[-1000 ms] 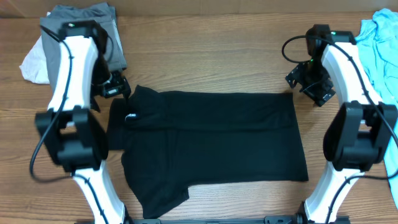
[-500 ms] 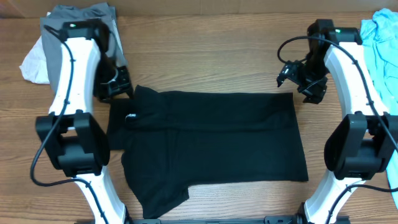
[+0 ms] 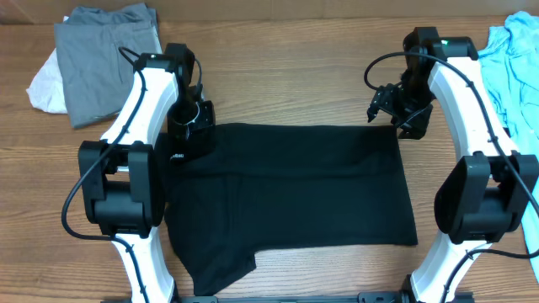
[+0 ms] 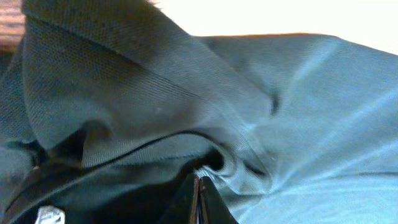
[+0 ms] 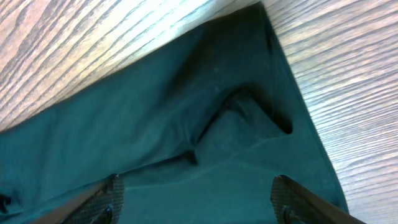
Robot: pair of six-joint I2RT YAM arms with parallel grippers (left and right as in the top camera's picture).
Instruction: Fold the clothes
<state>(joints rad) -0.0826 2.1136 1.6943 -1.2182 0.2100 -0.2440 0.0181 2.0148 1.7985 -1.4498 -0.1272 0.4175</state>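
Observation:
The black shirt (image 3: 286, 189) lies spread flat on the wooden table, one short sleeve at the near left. My left gripper (image 3: 187, 128) sits on its far left corner by the collar. In the left wrist view the left gripper (image 4: 198, 186) has its jaws pressed together, with bunched dark shirt fabric (image 4: 155, 93) pinched at their tips. My right gripper (image 3: 394, 118) hovers over the shirt's far right corner. In the right wrist view the right gripper (image 5: 196, 200) is open, its pads (image 5: 109, 198) straddling the creased shirt corner (image 5: 236, 112) without holding it.
A grey garment (image 3: 109, 50) and a white one (image 3: 46, 84) lie at the far left corner. A light blue garment (image 3: 518, 67) lies along the right edge. Both arm bases stand at the near edge, left and right of the shirt.
My left arm has swung right onto the shirt's collar corner and its jaws have shut on the fabric. The right gripper has shifted left toward the far right corner and narrowed slightly.

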